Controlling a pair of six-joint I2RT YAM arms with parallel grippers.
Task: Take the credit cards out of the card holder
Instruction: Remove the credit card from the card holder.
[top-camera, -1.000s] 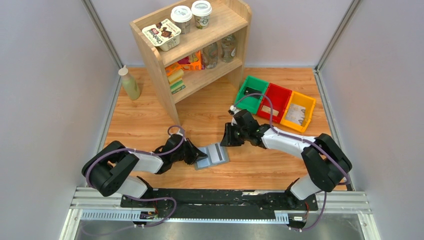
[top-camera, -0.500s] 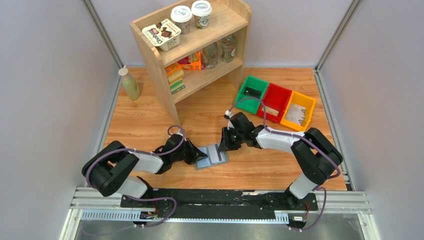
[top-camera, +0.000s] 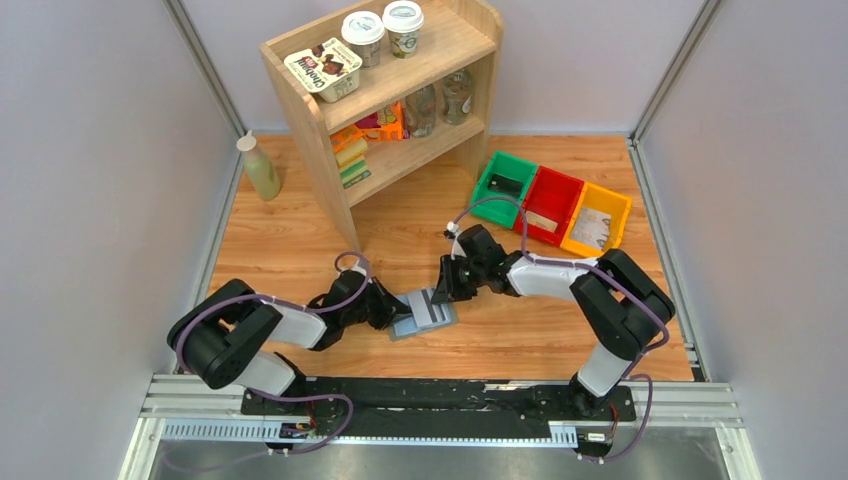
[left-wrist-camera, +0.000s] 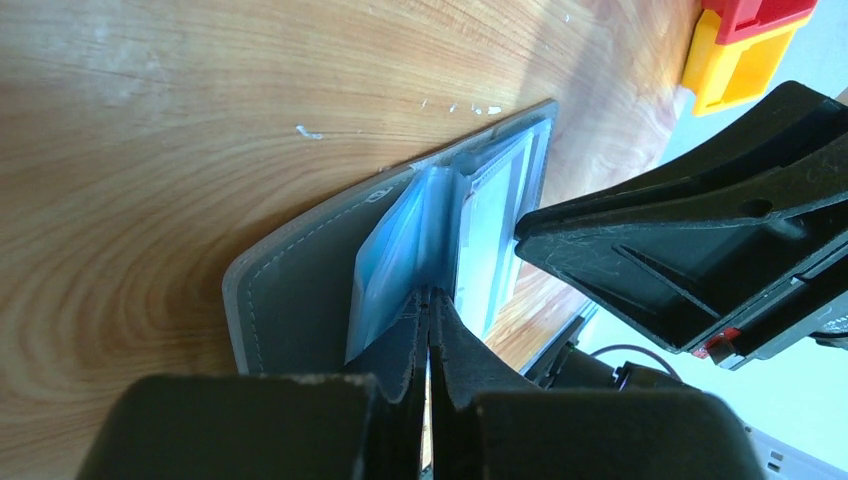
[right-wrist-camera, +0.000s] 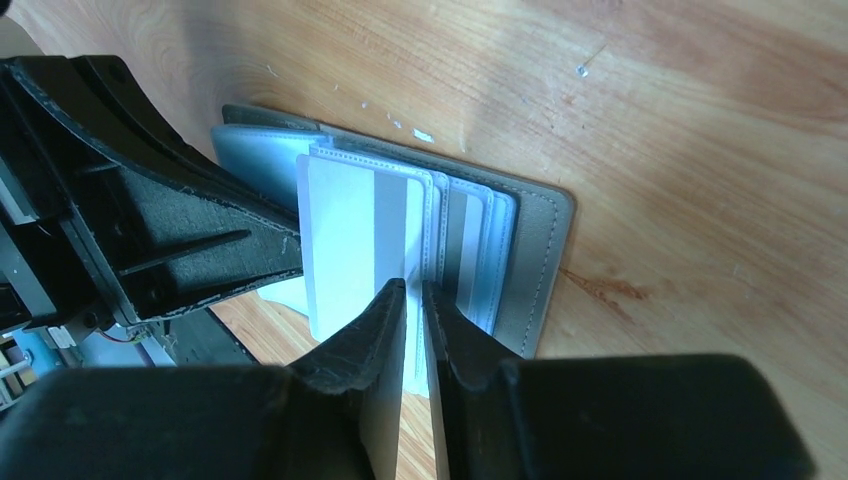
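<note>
The grey card holder (top-camera: 424, 312) lies open on the wooden table between the arms. In the right wrist view the card holder (right-wrist-camera: 535, 255) shows stacked pockets, and a white credit card (right-wrist-camera: 345, 235) with a grey stripe sticks out past its edge. My right gripper (right-wrist-camera: 413, 292) is shut to a thin slit, its tips at this card's right edge. My left gripper (left-wrist-camera: 430, 297) is shut on a pale blue inner pocket (left-wrist-camera: 390, 260) of the card holder (left-wrist-camera: 290, 300). From above the left gripper (top-camera: 392, 308) and the right gripper (top-camera: 441, 291) sit at opposite ends of the holder.
Green (top-camera: 503, 187), red (top-camera: 548, 205) and yellow (top-camera: 597, 222) bins stand at the back right with small items inside. A wooden shelf (top-camera: 390, 95) with cups and packets stands at the back. A pale green bottle (top-camera: 260, 168) stands at the back left.
My right gripper has moved left and down onto the far end of the card holder. The left gripper has stayed on the holder.
</note>
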